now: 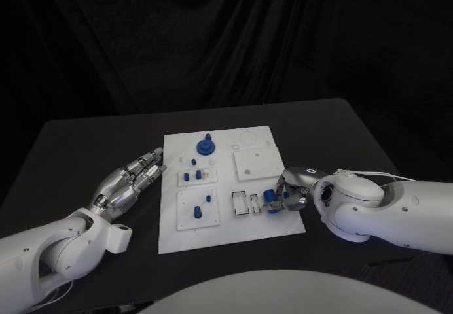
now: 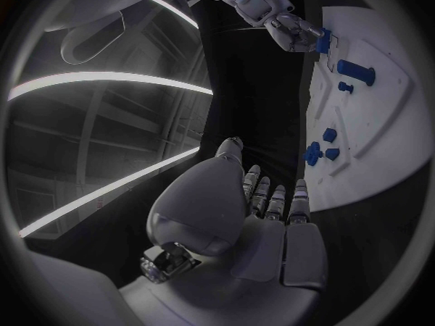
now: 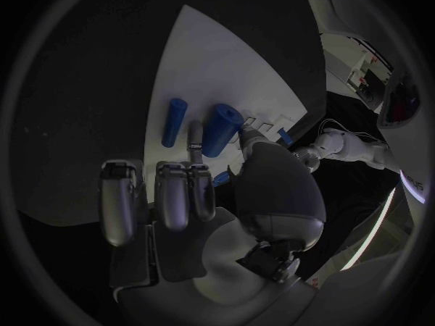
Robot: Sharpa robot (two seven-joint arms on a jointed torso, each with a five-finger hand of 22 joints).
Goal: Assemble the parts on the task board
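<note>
The white task board lies in the middle of the black table. My right hand is over the board's right side and pinches a blue cylinder between thumb and finger, beside the narrow slots. A second blue cylinder lies on the board just beyond it. A large blue knob stands at the board's far end, and small blue pieces and a peg sit in the left-side plates. My left hand is stretched flat beside the board's left edge, holding nothing.
Bare black table surrounds the board on all sides, with a dark curtain behind. The square plate and the round outline at the board's far right carry no pieces. My right hand with its blue cylinder also appears in the left wrist view.
</note>
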